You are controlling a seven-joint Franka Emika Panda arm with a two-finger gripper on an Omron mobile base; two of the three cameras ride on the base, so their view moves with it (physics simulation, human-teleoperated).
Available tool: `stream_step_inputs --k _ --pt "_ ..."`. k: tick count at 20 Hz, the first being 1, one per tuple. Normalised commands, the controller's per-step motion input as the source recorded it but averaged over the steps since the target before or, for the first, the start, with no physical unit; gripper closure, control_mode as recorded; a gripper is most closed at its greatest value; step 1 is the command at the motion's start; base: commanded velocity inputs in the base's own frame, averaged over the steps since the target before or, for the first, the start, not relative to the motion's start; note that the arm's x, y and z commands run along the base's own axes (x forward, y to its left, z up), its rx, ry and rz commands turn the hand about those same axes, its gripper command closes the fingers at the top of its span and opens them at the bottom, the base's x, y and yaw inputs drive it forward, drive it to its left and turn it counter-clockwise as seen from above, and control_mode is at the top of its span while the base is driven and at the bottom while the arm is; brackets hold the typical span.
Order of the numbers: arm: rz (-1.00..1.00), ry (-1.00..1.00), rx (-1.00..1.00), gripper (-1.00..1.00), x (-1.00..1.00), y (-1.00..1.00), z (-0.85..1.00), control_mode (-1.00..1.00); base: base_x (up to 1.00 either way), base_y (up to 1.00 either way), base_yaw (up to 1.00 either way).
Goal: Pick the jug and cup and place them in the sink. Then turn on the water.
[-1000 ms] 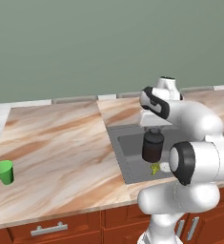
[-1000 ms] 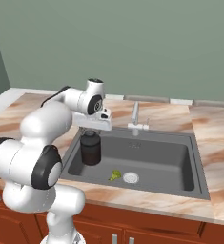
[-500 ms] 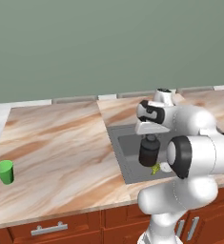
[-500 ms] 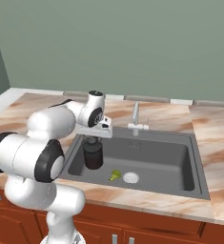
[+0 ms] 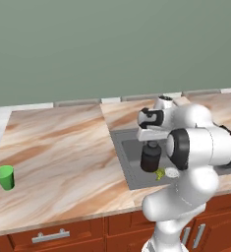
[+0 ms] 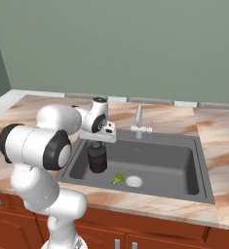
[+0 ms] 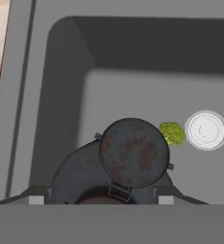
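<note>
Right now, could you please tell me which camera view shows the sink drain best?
The hand view: the white round drain shows whole and large beside the broccoli piece. The right base view shows it small; in the left base view the arm partly hides it.

The jug (image 7: 132, 155) has a dark, matt cap mottled with rusty brown patches. The sink (image 6: 160, 165) looks smooth, matt grey, with a glossy white drain (image 7: 207, 130). The bench (image 5: 63, 157) is polished marble-like stone, veined tan and cream. The cup (image 5: 5, 177) looks like plain green plastic. The cupboard fronts (image 5: 87, 234) are reddish wood.
</note>
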Motion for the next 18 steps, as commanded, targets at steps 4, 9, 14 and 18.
stream_step_inputs --k 4,9,14,18 --pt "0.00 0.00 0.00 1.00 0.16 0.00 -0.31 -1.00 0.00 0.00 0.00" --pt "0.00 0.00 0.00 1.00 0.21 0.00 -0.34 -1.00 0.00 0.00 0.00" --pt "0.00 0.00 0.00 1.00 0.20 0.00 -0.33 -1.00 0.00 0.00 0.00" --pt "0.00 0.00 0.00 1.00 0.20 0.00 -0.37 -1.00 0.00 0.00 0.00"
